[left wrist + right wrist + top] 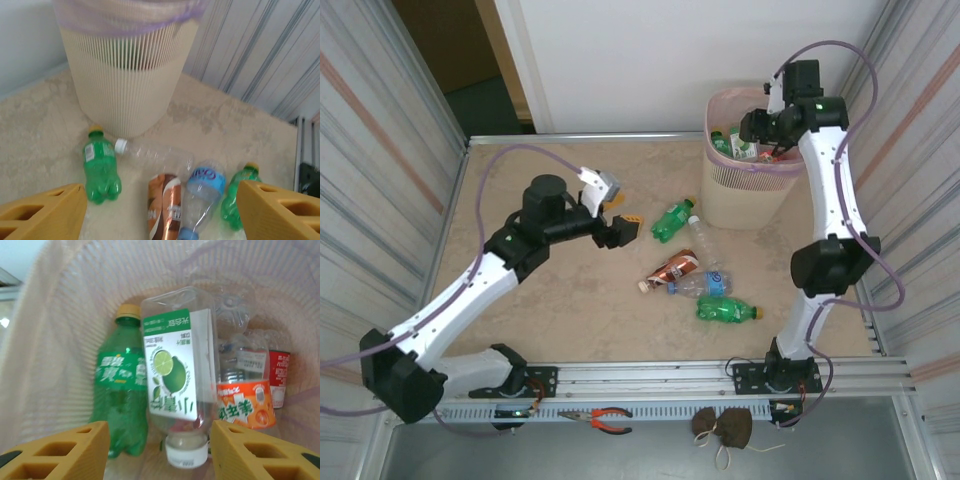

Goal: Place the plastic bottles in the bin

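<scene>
Top view: five bottles point(672, 220) lie loose on the worktop point(550, 320) just in front of the bin point(745, 195). The left fingers point(623, 230) hover beside them and the right arm point(830, 200) reaches over the bin.

Left wrist: the left fingers are spread wide, with bottles lying between them and the bin behind.

Right wrist: the right fingers point(55, 450) are apart inside the bin, either side of an upside-down lime-label bottle point(175, 380), clamped on nothing.

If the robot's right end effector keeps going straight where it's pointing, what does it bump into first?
Probably the clear plastic bottle with the green lime label, standing cap-down inside the beige slotted bin, straight ahead of the right end effector; depth is hard to judge.
</scene>
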Available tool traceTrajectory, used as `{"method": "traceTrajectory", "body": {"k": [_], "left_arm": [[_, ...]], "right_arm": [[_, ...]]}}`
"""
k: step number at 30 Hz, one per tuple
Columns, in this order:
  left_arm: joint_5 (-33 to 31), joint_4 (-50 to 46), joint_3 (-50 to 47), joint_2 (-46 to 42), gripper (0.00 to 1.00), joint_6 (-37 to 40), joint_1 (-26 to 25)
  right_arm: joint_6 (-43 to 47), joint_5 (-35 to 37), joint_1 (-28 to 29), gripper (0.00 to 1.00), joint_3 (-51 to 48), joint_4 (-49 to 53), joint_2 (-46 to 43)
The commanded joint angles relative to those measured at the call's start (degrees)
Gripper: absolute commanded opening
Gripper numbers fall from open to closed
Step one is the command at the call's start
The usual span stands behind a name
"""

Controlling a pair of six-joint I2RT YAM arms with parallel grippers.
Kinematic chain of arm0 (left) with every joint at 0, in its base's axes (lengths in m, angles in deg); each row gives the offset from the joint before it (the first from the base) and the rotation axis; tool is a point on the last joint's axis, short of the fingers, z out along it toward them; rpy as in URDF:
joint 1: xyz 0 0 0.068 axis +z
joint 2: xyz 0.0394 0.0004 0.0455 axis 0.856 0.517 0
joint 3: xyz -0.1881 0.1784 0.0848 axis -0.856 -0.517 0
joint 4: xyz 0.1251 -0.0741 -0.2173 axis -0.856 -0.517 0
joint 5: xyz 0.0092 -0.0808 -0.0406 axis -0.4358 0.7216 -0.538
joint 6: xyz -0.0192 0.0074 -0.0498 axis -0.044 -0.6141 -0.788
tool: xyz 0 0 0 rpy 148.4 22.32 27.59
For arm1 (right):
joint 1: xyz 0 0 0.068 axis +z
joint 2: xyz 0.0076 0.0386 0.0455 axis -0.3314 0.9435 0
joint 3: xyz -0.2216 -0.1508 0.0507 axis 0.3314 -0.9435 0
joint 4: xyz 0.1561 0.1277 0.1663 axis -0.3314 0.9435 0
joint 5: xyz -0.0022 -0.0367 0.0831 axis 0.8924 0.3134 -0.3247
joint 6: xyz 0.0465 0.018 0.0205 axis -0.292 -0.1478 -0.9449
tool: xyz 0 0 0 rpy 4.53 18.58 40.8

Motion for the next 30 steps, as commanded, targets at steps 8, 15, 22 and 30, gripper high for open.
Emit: {"method": "traceTrajectory", "body": {"k": [8, 15, 22, 30], "left_arm": [[3.47, -13.37, 6.54, 12.40, 0.73, 12.92, -1.08], [-8.08, -17.19, 2.47, 15.94, 0.74, 22.43, -7.64], [-16.25, -19.55, 0.21, 22.76, 0.76, 22.13, -11.99], [-17.17, -19.13, 0.57, 30.39, 0.74, 20.36, -13.50]], "right_arm": [[-3.39, -0.85, 0.21, 0.54, -10.84, -5.47, -18.95], [-4.03, 0.01, -0.21, 0.55, -16.52, -6.79, -26.82], [-4.38, -0.07, -0.70, 0.55, -19.95, -6.87, -30.29], [-4.56, -0.79, -0.92, 0.55, -20.53, -6.90, -30.66]]}}
